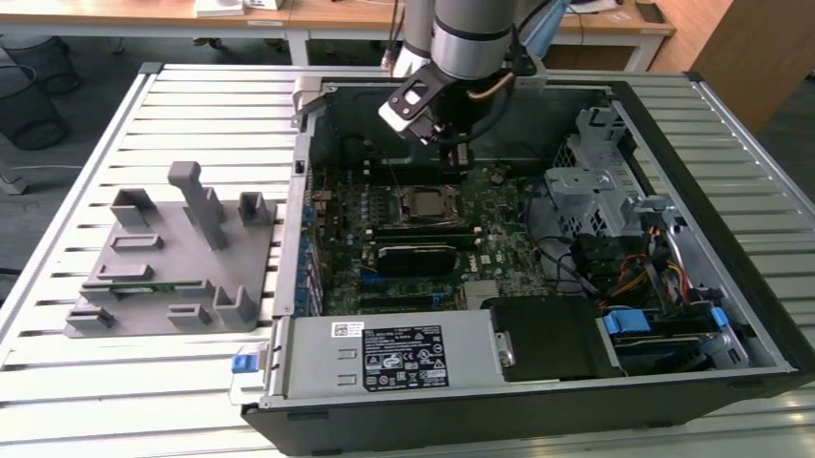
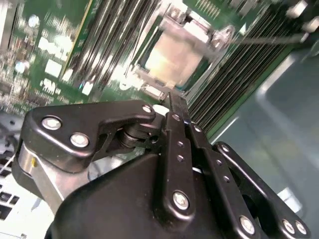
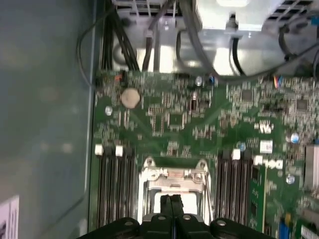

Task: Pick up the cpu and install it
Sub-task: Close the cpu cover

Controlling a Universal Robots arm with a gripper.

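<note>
Gripper (image 3: 173, 205): fingers pressed together with nothing between them, hanging just above the socket (image 3: 172, 175).
Cpu (image 1: 427, 201): seated in the socket, under the fingertips.
Cpu facing: flat, silvery top up; square, so no long axis shows.
Surface: open case (image 1: 754, 320) on a slatted table (image 1: 191, 95); grey holder (image 1: 166, 277) at the exterior view's left.
Room: desks (image 1: 344, 14) and wire bins (image 1: 32, 95) beyond.

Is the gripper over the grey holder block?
No, the gripper hangs above the motherboard, well apart from the holder block on the exterior view's left.
</note>
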